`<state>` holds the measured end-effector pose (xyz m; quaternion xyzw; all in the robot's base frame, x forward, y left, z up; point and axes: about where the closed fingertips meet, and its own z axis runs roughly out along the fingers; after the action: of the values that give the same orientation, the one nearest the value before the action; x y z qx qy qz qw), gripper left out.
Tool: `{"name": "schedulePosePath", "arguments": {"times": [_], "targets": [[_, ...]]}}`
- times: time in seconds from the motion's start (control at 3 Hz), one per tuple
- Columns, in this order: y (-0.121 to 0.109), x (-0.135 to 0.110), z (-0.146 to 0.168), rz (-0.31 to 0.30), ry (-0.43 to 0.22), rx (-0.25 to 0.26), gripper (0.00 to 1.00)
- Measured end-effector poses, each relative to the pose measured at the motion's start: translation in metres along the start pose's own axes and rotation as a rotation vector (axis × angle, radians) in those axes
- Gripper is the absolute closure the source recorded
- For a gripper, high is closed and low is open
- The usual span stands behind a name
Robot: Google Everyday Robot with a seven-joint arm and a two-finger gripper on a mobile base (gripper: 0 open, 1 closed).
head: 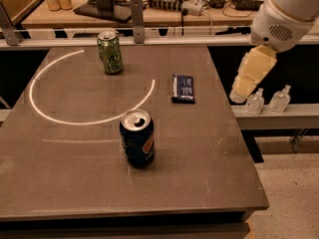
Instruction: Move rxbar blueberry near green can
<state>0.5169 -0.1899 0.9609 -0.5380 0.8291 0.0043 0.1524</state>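
The gripper [243, 86] hangs just off the table's [209, 183] right edge, empty though whether it is open or closed cannot be told, with the rxbar blueberry [183, 88] lying flat to its left and the green can [109, 52] farther left

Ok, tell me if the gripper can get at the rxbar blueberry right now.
Probably yes: the gripper hangs just beyond the right edge of the table, and the rxbar blueberry lies flat nearby with nothing between them.
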Motion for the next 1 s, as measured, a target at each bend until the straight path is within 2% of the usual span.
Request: {"name": "schedulePosePath", "arguments": {"times": [0.33,0.67,1.0], "targets": [[-0.025,-0.013,0.025,0.163,0.05,0.007,0.0],[-0.048,-0.022,0.045,0.329,0.087,0.058,0.0],[-0.05,-0.024,0.047,0.427,0.082,0.069,0.0]]}}
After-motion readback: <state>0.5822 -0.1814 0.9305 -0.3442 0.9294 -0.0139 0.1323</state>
